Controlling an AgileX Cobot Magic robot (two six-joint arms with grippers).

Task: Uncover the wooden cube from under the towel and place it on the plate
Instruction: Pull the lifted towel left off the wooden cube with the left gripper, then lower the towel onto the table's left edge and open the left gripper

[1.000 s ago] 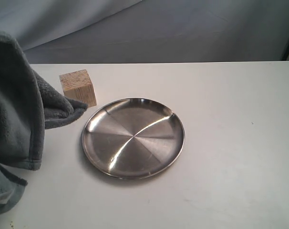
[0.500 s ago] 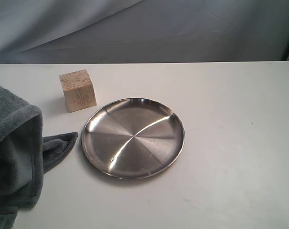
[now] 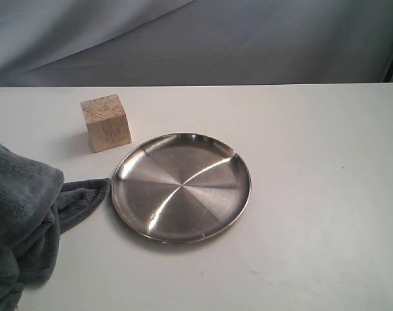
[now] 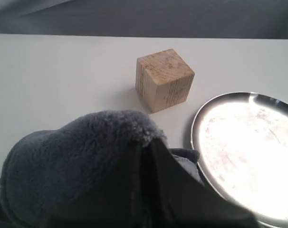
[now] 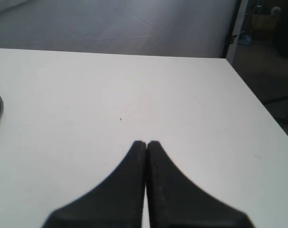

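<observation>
While towel [image 3: 21,214] bunched, pale grained cube [image 3: 106,122] uncovered.

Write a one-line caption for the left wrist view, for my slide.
Left hand shut on the towel, with the uncovered wooden cube standing on the table beside the empty plate.

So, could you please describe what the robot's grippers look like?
The right gripper has two matte black fingers, broad-based, tapering to slim blunt tips. The left gripper looks equally black, partly hidden by the towel. No cables or markings show.
</observation>
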